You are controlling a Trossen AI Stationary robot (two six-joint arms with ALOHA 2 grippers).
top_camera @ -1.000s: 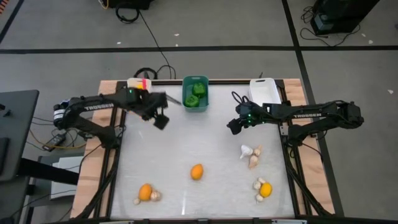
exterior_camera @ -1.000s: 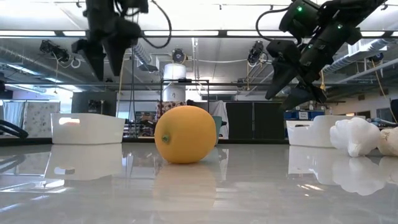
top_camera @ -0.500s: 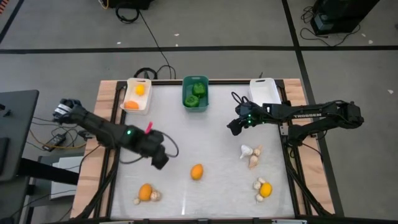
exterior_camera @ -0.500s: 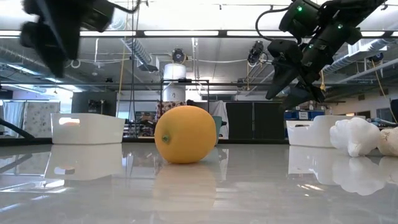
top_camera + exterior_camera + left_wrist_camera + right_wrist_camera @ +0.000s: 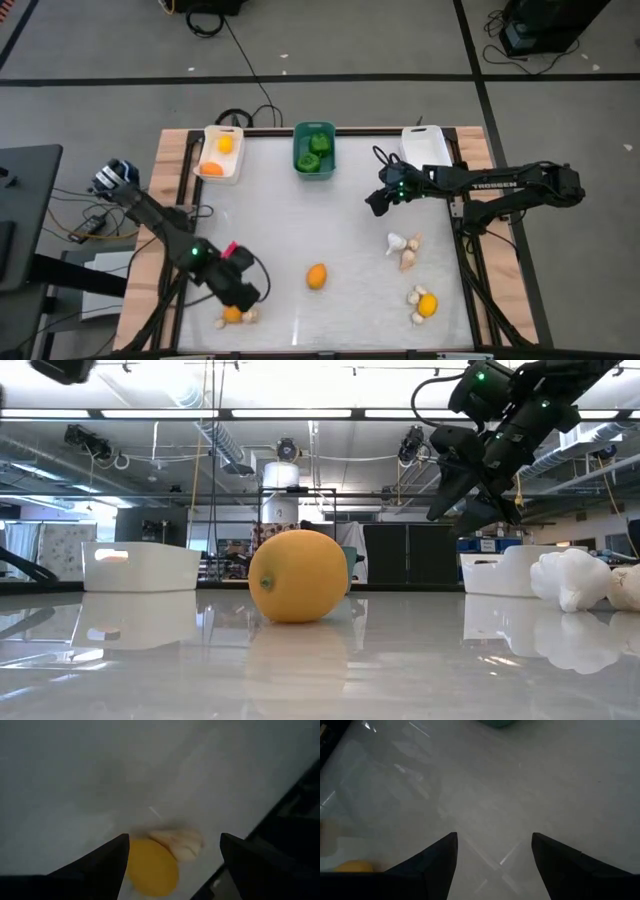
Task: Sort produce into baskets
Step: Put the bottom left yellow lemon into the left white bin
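My left gripper [image 5: 243,296] is open above the orange fruit [image 5: 231,314] and the pale garlic bulb [image 5: 249,316] at the table's near left; in the left wrist view the fruit [image 5: 152,867] and bulb [image 5: 180,842] lie between its fingers, untouched. My right gripper [image 5: 374,203] is open and empty above the table's right part. Another orange fruit [image 5: 317,276] lies mid-table. Garlic bulbs [image 5: 404,250] lie at the right; a yellow fruit [image 5: 427,304] with bulbs lies at the near right. The left white basket [image 5: 220,155] holds two fruits. The teal basket [image 5: 314,149] holds green peppers. The right white basket [image 5: 424,146] stands at the far right.
The three baskets stand in a row along the table's far edge. The wooden table frame [image 5: 150,250] borders the white top. The middle of the table between the far baskets and the centre fruit is bare.
My left gripper has swung from beside the far baskets toward the table's near edge, coming down over the orange fruit and garlic bulb at the near left. The produce has stayed put.
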